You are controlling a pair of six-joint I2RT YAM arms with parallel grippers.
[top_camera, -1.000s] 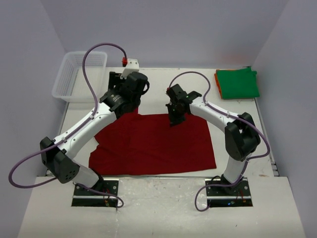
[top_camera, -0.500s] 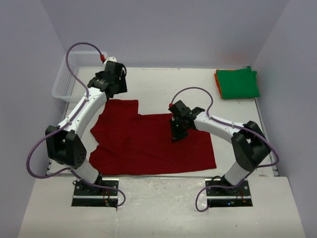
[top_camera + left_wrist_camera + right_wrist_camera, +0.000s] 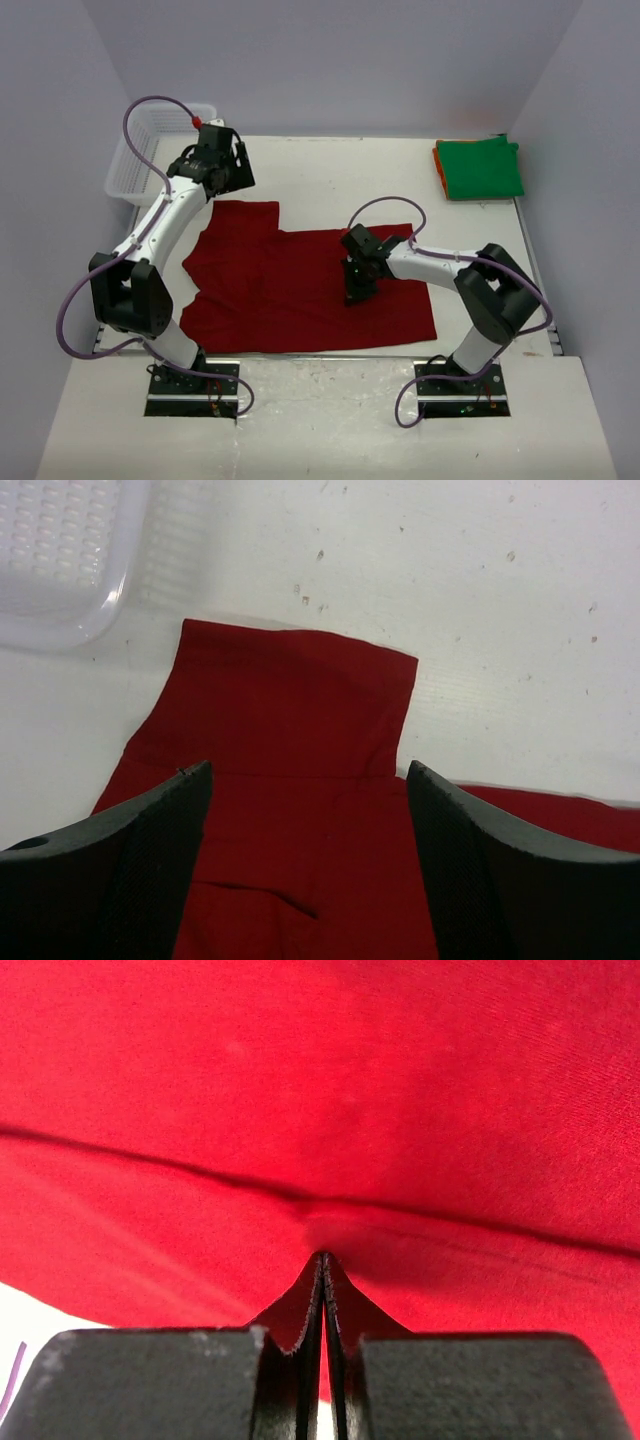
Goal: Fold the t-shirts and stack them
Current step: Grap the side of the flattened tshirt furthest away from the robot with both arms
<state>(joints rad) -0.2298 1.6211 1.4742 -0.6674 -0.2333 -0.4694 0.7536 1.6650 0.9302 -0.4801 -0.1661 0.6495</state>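
**Top view.** The dark red t-shirt (image 3: pixel 300 290) is lying spread out, unfolded, on the middle-near part of the tabletop (image 3: pixel 340 175). The green t-shirt (image 3: pixel 482 168) is sitting folded on the orange t-shirt (image 3: pixel 438 158) at far right. The left pincer (image 3: pixel 228 165) is hovering by the far-left sleeve, near the mesh basket (image 3: pixel 135 165). The right pincer (image 3: pixel 357 292) is pressing down mid-shirt.

**Left wrist.** The jaws are standing spread and empty, with the sleeve (image 3: pixel 290 695) lying flat ahead of them.

**Right wrist.** The jaws are pressed together, pinching a small ridge of red cloth.

**Risk.** The pinch is looking thin, so a pull may be slipping free or lifting one layer only, skewing the fold. The left jaws, descending, could be missing the sleeve edge or nudging the basket.

**Surface and room.** The tabletop is white, matte and speckled. Pale lilac walls are closing in three sides.
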